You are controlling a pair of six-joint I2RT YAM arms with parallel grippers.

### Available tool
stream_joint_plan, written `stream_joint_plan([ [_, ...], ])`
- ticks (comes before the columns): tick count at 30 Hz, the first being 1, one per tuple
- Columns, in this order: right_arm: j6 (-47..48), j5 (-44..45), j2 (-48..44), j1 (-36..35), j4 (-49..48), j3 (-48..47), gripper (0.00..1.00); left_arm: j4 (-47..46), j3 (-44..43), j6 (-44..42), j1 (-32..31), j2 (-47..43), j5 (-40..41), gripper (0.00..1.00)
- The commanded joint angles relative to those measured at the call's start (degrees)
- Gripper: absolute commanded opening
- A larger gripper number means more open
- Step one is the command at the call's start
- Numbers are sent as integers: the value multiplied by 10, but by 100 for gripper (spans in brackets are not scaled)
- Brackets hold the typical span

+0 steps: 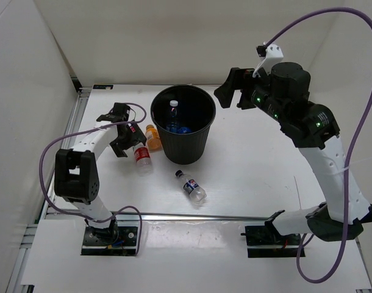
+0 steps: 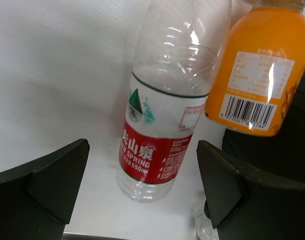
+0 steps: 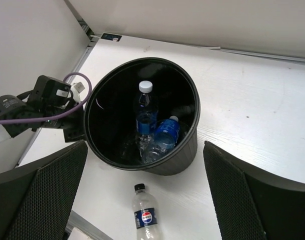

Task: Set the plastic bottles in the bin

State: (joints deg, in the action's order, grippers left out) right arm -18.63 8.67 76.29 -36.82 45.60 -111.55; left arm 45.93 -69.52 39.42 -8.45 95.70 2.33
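- The red-labelled bottle [image 2: 160,135] lies on the table [image 1: 259,159], left of the bin [image 1: 187,152]. Its cap end is cut off in the left wrist view and is hard to make out from above.
- The left gripper [image 1: 126,139] is spread wide with that bottle between its fingers and grips nothing. I cannot tell whether either finger touches the bottle.
- The orange bottle [image 2: 260,75] lies just right of the red-labelled bottle and just beside the bin wall, with its cap at the far end.
- Inside the bin, a white-capped blue-labelled bottle [image 3: 147,112] and a second blue-labelled bottle [image 3: 166,132] lean together. Their lower ends blur into the dark bottom.
- The dark-labelled bottle [image 1: 191,185] lies on the table on the near side of the bin, apart from it.
- The right gripper [image 1: 233,93] hangs just right of the bin's far rim, its fingers wide apart and empty.
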Motion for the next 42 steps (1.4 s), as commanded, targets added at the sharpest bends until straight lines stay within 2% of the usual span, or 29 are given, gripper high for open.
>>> stream_joint_plan([
  [1,23,23,-26,-1,9,-4,100,-34,-18,-8,-4,11,-5,100],
  [8,35,23,-32,4,33,-16,100,-39,-40,-26,-4,78,-5,100],
  [10,35,23,-32,4,34,-16,100,-44,-40,-26,-4,91,-5,95],
  [15,29,18,-32,16,46,-16,100,-44,-19,-12,-4,84,-11,63],
  [16,29,13,-37,16,46,-16,100,-44,-8,-3,-4,64,-11,54],
  [19,17,7,-37,21,46,-10,100,-44,22,23,9,13,-5,47],
  [20,7,7,-42,21,46,-4,100,-39,22,23,16,-29,5,41],
  [24,-8,-14,-48,26,39,22,100,-5,-31,31,33,-120,44,41],
  [28,-29,-24,-61,26,19,58,100,37,-203,31,41,-153,56,39],
  [32,-58,-24,-80,26,8,108,100,23,-310,45,27,-159,2,39],
  [37,-80,-12,-92,32,2,140,100,-11,-395,51,-43,-100,-93,39],
  [42,-93,4,-109,38,-3,151,100,-11,-482,-18,-147,-19,-108,40],
])
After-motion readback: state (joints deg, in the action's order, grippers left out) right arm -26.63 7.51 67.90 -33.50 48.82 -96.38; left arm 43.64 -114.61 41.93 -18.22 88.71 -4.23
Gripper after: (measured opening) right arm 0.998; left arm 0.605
